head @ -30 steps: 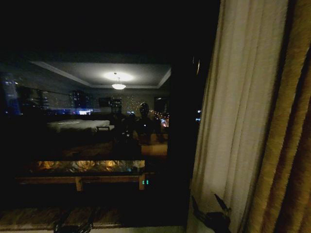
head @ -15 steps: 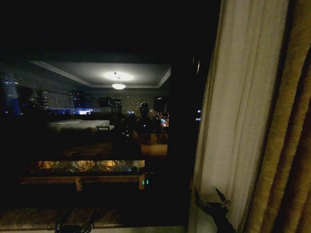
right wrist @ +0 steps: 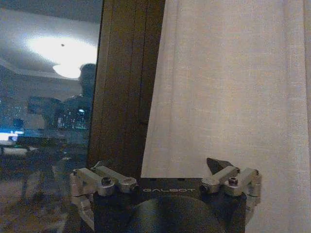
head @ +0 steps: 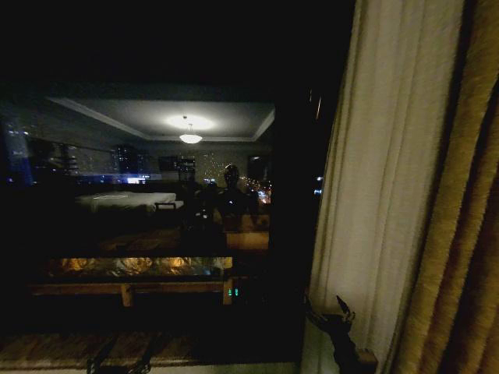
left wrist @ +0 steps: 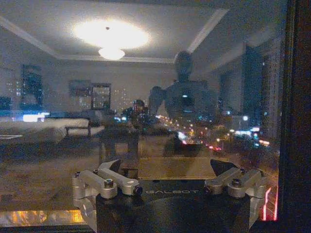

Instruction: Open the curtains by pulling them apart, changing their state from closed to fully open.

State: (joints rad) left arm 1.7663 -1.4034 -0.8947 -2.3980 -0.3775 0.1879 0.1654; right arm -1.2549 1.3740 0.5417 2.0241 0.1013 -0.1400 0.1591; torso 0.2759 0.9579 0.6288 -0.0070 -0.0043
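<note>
One sheer off-white curtain (head: 390,179) hangs at the right of the dark window, its inner edge running down to the sill. My right gripper (head: 326,305) is low at that inner edge, open, with nothing between its fingers. In the right wrist view the right gripper (right wrist: 163,167) faces the curtain (right wrist: 228,87) and the dark window post (right wrist: 126,87) beside it, without touching the fabric. My left gripper (head: 117,360) waits low at the left, dim against the sill. In the left wrist view the left gripper (left wrist: 167,167) is open and faces the bare glass.
A heavier golden-brown drape (head: 468,234) hangs to the right of the sheer panel. The window glass (head: 156,195) reflects the lit room, a ceiling lamp and the robot itself. A wooden sill (head: 129,287) runs below the glass.
My right gripper has risen a little and shifted slightly left along the curtain's lower inner edge. The curtain and the left arm look unchanged.
</note>
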